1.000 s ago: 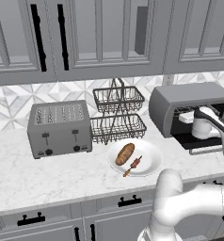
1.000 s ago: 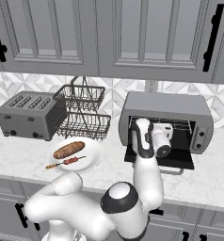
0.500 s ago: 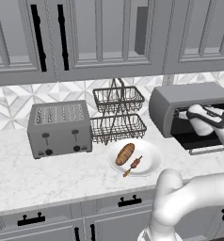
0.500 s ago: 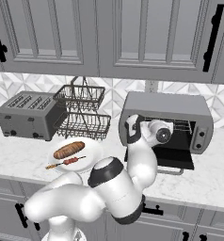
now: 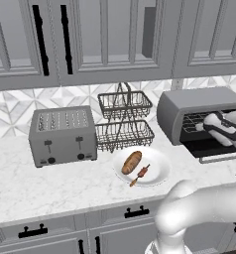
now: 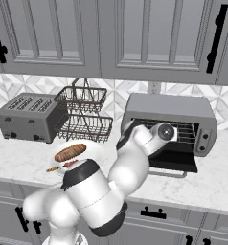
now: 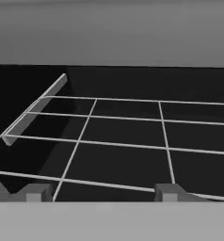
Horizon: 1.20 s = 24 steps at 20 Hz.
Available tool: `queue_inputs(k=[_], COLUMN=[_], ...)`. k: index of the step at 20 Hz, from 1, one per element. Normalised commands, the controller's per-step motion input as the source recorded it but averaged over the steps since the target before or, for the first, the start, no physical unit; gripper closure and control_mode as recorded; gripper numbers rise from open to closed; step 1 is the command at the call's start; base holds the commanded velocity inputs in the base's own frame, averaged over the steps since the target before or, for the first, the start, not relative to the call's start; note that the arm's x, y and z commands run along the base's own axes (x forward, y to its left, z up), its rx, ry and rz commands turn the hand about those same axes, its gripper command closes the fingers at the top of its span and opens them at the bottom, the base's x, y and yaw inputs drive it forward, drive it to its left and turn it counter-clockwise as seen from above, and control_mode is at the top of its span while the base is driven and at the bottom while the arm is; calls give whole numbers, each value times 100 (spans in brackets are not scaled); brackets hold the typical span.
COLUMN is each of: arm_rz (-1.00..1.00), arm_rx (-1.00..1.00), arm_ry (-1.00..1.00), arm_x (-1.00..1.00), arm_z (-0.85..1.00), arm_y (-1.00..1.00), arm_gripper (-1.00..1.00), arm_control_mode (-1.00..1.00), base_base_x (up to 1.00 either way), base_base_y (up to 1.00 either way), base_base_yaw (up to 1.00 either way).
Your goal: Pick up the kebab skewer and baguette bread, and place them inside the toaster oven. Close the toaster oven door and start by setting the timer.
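The fingers, spread apart and holding nothing, reach into the mouth of the toaster oven just above its wire rack (its door hangs open), while the kebab skewer and baguette bread lie side by side on a white plate on the table.

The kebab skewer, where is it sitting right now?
The kebab skewer lies on the white plate on the counter, just right of the baguette bread, in front of the wire baskets and left of the open toaster oven.
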Motion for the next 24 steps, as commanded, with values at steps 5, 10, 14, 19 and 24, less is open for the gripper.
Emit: queue_inputs(k=[5, 10, 14, 19, 24], arm_rz=[0, 0, 0, 0, 0], arm_rx=[-5, -7, -4, -2, -4], arm_ry=[23, 12, 2, 0, 8], arm_x=[-83, -86, -84, -60, -40], arm_z=[-21, -1, 5, 57, 51], arm_y=[-2, -11, -22, 11, 64], arm_gripper=[-100, -100, -100, -100, -100], arm_control_mode=[-100, -100, -100, -100, -100], base_base_x=[0, 0, 0, 0, 0], base_base_y=[0, 0, 0, 0, 0], base_base_yaw=[0, 0, 0, 0, 0])
